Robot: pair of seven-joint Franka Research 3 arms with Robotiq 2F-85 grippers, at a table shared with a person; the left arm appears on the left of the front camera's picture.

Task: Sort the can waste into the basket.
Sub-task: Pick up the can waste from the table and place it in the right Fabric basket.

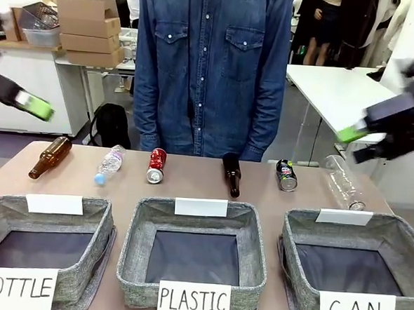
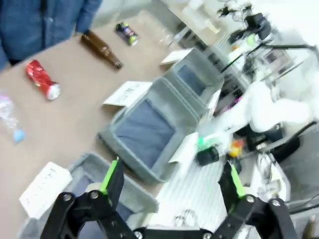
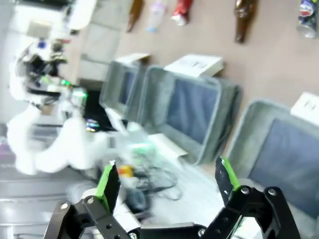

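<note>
Brown surface (image 1: 191, 186), person in denim at the far side. Red can (image 1: 156, 165) and dark can (image 1: 286, 174) lie in the far row, well apart, both outside the CAN basket (image 1: 405, 244) at my near right. My left claw (image 2: 172, 167) and right claw (image 3: 166, 167) hang above, released.

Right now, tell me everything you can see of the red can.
The red can is small and looks like metal, red with white marks and a silvery end. Its body is dented. It lies on its side on the brown table, silvery end toward the baskets, between a clear plastic bottle and a brown bottle. Only the table touches it.
</note>
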